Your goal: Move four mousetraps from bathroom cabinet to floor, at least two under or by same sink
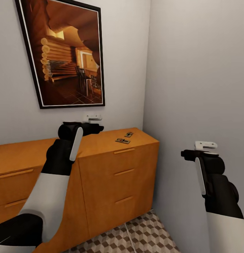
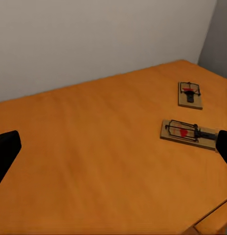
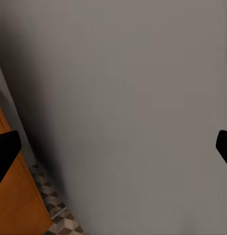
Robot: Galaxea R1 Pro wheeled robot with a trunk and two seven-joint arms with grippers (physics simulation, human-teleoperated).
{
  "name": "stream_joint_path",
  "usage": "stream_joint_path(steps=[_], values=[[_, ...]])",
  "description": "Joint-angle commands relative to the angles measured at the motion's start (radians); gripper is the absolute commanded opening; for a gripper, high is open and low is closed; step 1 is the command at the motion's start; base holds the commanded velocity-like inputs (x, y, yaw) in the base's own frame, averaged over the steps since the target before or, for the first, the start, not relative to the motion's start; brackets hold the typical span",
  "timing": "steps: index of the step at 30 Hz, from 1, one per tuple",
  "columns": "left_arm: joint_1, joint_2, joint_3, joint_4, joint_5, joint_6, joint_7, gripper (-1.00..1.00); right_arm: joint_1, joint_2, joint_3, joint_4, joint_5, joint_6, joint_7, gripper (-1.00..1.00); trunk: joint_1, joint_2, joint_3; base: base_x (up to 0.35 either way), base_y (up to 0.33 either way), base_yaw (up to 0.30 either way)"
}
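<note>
Two mousetraps lie on top of the orange-brown cabinet (image 1: pixel 100 144) near its right end, one nearer the front (image 1: pixel 123 141) and one behind it (image 1: pixel 128 134). In the left wrist view they are tan boards with dark wire and a red spot, the nearer mousetrap (image 2: pixel 188 133) and the farther mousetrap (image 2: pixel 190 94). My left gripper (image 1: pixel 97 128) hovers over the cabinet top, a short way left of the traps, open and empty (image 2: pixel 113 152). My right gripper (image 1: pixel 185 154) hangs beside the cabinet's right end, open and empty (image 3: pixel 113 149), facing the grey wall. The cube-patterned bathroom floor (image 1: pixel 146 235) lies below.
A framed picture (image 1: pixel 65 52) hangs on the wall above the cabinet. The grey side wall (image 1: pixel 199 88) stands close on the right, leaving a narrow gap beside the cabinet. The cabinet front has drawers with slim bar handles (image 1: pixel 124 172), all closed.
</note>
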Motion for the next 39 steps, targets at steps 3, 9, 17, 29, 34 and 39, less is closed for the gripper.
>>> stream_joint_path(steps=[3,9,17,29,34,39], values=[[0.002,-0.001,0.0,0.016,0.012,0.003,0.005,1.0,0.001,0.0,0.002,-0.004,0.007,0.005,0.004,1.0,0.0,-0.001,-0.001,0.0,0.0,0.0],[0.004,-0.001,0.0,0.046,0.015,0.004,0.006,1.0,0.002,0.001,0.003,-0.007,0.005,0.005,0.005,1.0,0.0,-0.001,-0.001,0.0,0.0,0.0],[0.004,0.0,0.0,0.045,0.016,0.004,0.006,1.0,0.003,0.016,0.003,-0.007,0.004,0.005,0.005,1.0,0.0,-0.001,-0.001,0.0,0.0,0.0],[0.004,0.001,0.0,0.044,0.017,0.004,0.007,1.0,-0.053,0.079,0.021,-0.002,0.009,0.005,-0.001,1.0,0.0,-0.001,-0.001,0.0,0.0,0.0],[0.004,0.001,0.0,0.042,0.017,0.005,0.007,1.0,-0.081,0.107,0.049,0.0,0.015,0.005,-0.005,1.0,0.0,-0.001,-0.001,0.0,0.0,0.0],[0.004,0.001,0.0,0.042,0.017,0.005,0.008,1.0,-0.109,0.135,0.076,0.001,0.018,0.005,-0.006,1.0,0.0,-0.001,-0.001,0.0,0.0,0.0]])
